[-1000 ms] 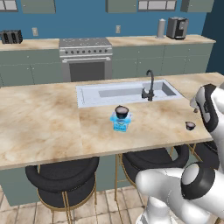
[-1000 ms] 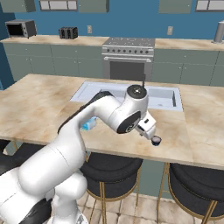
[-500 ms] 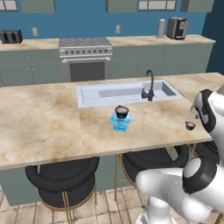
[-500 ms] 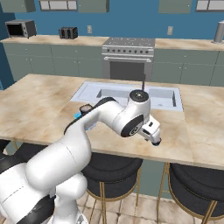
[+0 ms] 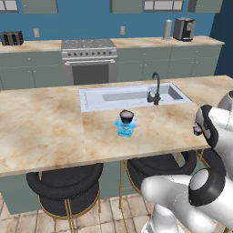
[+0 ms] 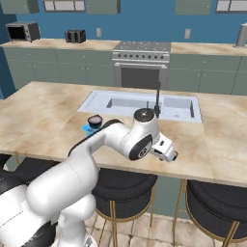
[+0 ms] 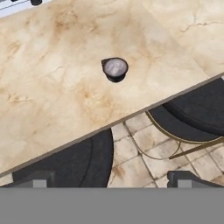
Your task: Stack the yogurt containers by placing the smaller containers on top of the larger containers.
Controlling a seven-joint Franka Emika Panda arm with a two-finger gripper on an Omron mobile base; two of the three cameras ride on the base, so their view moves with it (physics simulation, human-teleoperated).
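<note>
Over the last second, the arm has lowered its gripper (image 6: 172, 156) slightly by the near edge on the sink's faucet side, while the stacked containers have stayed put. Its jaws stand spread wide with nothing between them; in the hand view the two dark tips sit far apart at the bottom, over the stools and floor tiles. That view looks down on a lone dark cup (image 7: 115, 69), showing its pale top ahead of the jaws and well clear of them, with no tub beneath. The left base view shows what the hand view cannot: another dark cup (image 5: 127, 115) rests on the light-blue tub (image 5: 125, 129), just in front of the sink (image 5: 132, 95). In the right base view the stack peeks out beyond the arm's elbow, the cup (image 6: 95, 119) plain and the tub (image 6: 87, 128) mostly covered.
</note>
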